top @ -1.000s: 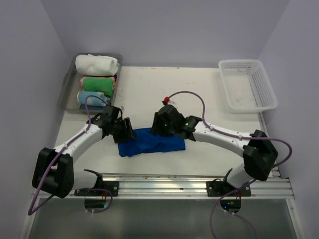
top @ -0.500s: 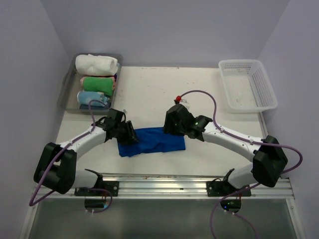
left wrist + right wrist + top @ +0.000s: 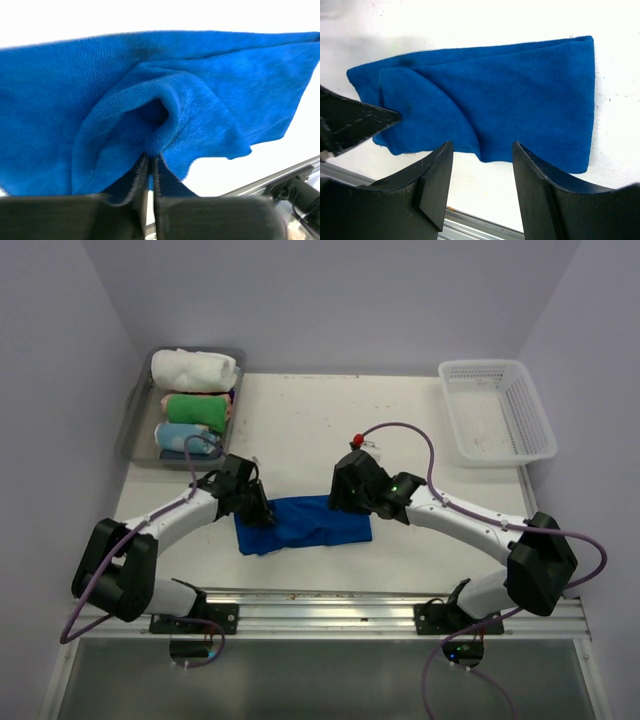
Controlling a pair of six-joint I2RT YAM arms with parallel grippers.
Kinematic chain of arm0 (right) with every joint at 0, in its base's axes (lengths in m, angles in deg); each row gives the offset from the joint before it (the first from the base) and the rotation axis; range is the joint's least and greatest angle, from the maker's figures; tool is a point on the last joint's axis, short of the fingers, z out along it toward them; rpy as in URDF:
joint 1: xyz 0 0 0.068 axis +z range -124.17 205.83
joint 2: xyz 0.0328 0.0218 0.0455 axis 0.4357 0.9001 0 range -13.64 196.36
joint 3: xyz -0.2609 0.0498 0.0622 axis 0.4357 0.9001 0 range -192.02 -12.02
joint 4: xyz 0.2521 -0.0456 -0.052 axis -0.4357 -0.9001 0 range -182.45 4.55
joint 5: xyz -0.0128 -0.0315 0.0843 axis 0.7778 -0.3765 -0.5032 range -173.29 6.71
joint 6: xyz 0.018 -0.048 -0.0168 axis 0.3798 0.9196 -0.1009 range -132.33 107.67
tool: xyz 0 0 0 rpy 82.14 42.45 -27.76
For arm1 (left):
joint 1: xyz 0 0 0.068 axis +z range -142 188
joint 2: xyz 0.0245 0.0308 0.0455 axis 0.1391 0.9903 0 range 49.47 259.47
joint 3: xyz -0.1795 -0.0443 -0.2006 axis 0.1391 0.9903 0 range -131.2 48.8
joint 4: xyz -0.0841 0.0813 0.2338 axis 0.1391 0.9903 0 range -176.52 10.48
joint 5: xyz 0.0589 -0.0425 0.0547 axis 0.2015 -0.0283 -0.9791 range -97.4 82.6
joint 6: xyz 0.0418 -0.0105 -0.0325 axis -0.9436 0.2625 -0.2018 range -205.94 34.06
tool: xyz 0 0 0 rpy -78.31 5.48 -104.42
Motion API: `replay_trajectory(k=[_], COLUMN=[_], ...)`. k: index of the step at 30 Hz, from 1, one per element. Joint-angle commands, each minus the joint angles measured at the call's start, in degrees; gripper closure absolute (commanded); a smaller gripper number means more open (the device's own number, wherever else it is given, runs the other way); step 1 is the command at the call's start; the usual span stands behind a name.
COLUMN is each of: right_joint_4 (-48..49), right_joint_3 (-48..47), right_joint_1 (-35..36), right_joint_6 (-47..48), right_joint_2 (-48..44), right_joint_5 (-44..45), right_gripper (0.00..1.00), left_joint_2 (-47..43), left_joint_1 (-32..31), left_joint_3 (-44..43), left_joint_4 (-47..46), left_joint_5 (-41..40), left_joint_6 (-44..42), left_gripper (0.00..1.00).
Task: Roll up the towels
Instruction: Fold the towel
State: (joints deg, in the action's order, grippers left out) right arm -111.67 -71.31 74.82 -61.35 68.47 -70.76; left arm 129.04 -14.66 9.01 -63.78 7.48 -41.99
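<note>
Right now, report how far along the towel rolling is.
Done: the white towel lies rolled in the tray. In hand: the left gripper is pinched shut on a fold of the blue towel; the right gripper hovers open over it. Left: the blue towel lies folded, not yet rolled.

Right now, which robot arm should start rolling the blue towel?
Left, I think. The left arm has its jaws pinched shut on a fold of the royal blue terry towel. The right arm's jaws stand open, gripping nothing.
</note>
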Motion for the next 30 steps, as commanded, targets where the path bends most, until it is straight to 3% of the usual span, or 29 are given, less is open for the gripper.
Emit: replay_trajectory(k=[1,17,28,30], right_joint_4=[-0.77,-5.24,-6.13,-6.04], right_joint_3=[0.66,-3.99,-4.08,-4.0], right_joint_1=[-0.3,-0.56,-0.74,-0.74], right_joint_6=[-0.12,5.24,6.39,6.48], right_joint_2=[-1.69,9.82,14.75,15.27], right_joint_5=[1.7,1.44,2.14,2.4], right_gripper=[0.45,0.45,0.46,0.46], left_joint_2=[-4.07,-6.62,-5.13,-4.43], left_joint_1=[-0.28,4.01,7.27,7.36], left_joint_3=[-5.28,-10.48,-15.14,-16.71], left_joint_4=[4.93,19.87,21.2,22.08], left_joint_5=[-4.32,-6.87,-9.42,-10.13], left_joint_6=[-1.57,-5.01,-5.45,-5.62], left_gripper=[0.97,1.0,1.0,0.93])
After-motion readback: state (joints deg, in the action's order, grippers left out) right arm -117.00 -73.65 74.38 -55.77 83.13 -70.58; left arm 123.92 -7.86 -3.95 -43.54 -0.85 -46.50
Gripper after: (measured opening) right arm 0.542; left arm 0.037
